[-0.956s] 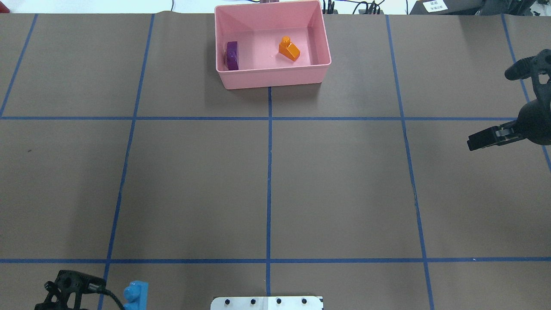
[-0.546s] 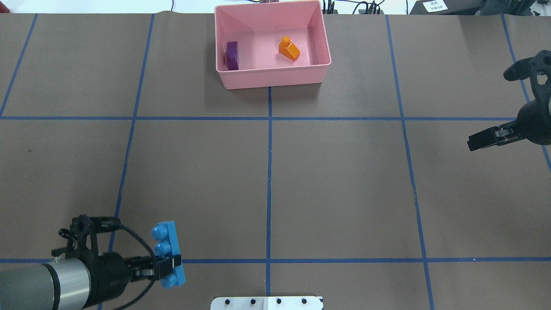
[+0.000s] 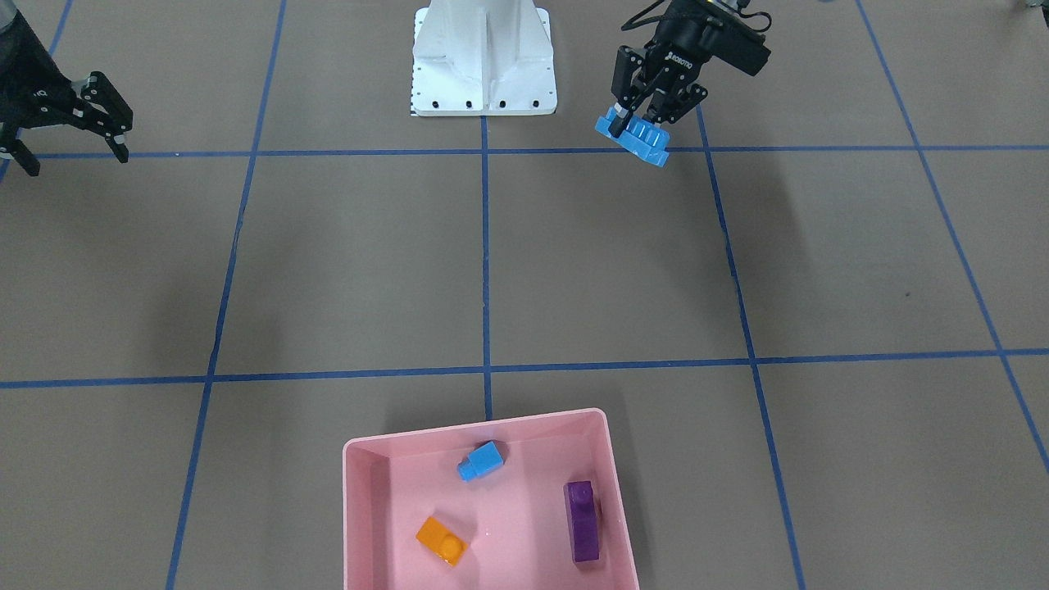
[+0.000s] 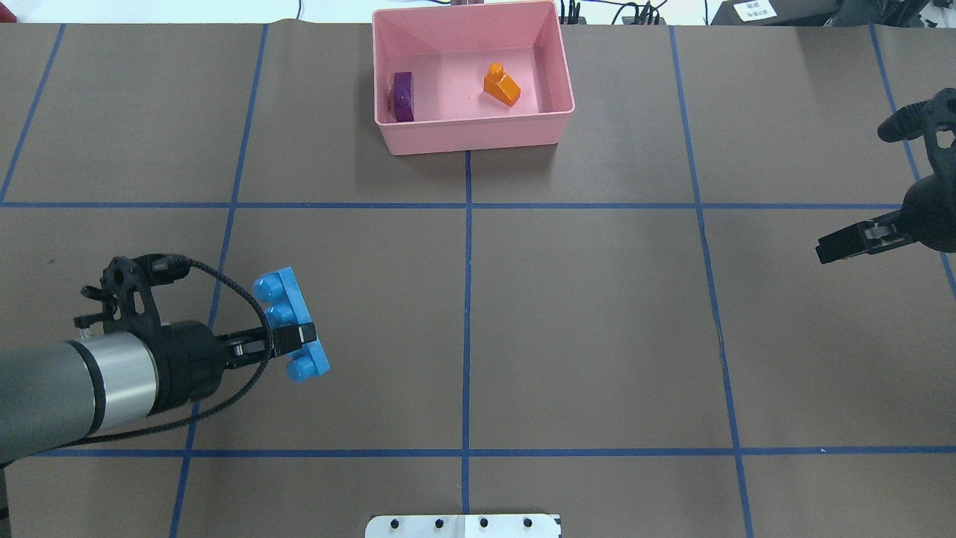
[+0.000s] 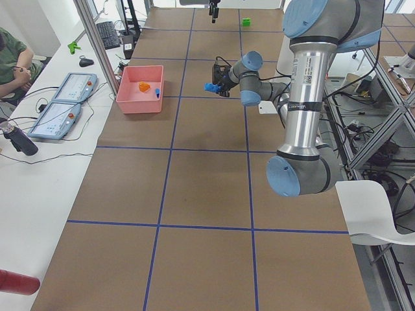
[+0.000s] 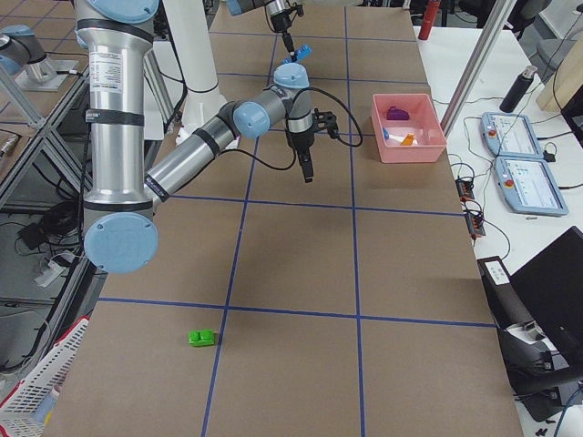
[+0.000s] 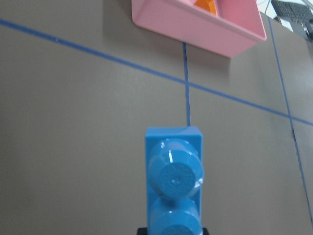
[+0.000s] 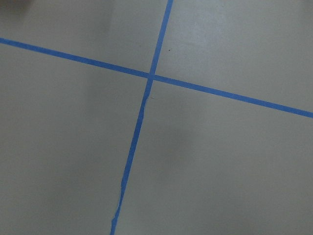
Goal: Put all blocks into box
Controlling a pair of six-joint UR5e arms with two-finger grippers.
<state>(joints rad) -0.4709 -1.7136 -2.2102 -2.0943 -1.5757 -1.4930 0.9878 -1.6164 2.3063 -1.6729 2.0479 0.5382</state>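
My left gripper (image 4: pixel 300 336) is shut on the long blue brick (image 4: pixel 291 326) and holds it above the table's near left part. The brick also shows in the front view (image 3: pixel 635 138) and the left wrist view (image 7: pixel 173 181). The pink box (image 4: pixel 470 136) stands at the far middle. It holds the purple brick (image 4: pixel 403 96), the orange brick (image 4: pixel 501 84) and the small blue brick (image 3: pixel 480 461). The green brick (image 6: pixel 202 338) lies on the table far to my right. My right gripper (image 3: pixel 111 119) is open and empty at the right side.
The white robot base (image 3: pixel 483 57) stands at the table's near middle edge. Blue tape lines divide the brown table (image 4: pixel 597 321) into squares. Tablets and cables lie on the white bench (image 5: pixel 58 110) beyond the box.
My left arm has come forward from the near left corner with the long blue brick in its grip. The right gripper has hardly moved.
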